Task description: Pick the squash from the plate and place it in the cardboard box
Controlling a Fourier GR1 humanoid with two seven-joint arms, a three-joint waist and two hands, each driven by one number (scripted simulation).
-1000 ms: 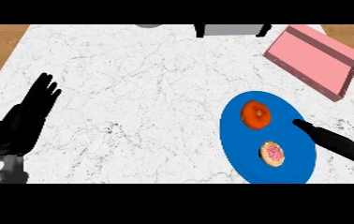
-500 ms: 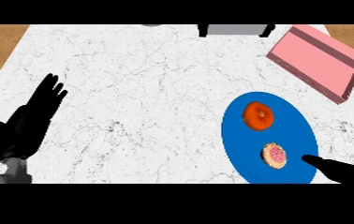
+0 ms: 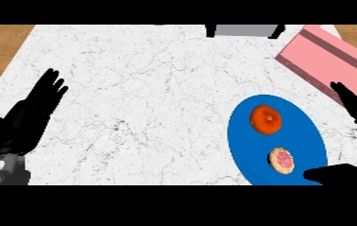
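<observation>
The orange squash (image 3: pixel 266 119) lies on the upper part of the blue plate (image 3: pixel 303 135), with nothing touching it. My right hand (image 3: pixel 333 174) comes in at the right edge. Its thumb reaches the plate's lower right rim, and its fingers (image 3: pixel 345 94) show higher up, beside the pink box (image 3: pixel 319 59). The hand is spread open, holds nothing, and its palm is out of view. The box lies tilted at the upper right. My left hand (image 3: pixel 31 114) rests open at the left edge, fingers up.
A small round pastry with pink icing (image 3: pixel 282 159) lies on the plate below the squash. A grey object (image 3: pixel 241 30) stands at the counter's far edge. Brown wood (image 3: pixel 14 38) shows beyond the white marble counter (image 3: pixel 153 102) at the upper left.
My right hand has come further into view at the right edge. Its thumb now sits at the plate's lower right rim and its fingers have come into view near the box. The squash has not moved.
</observation>
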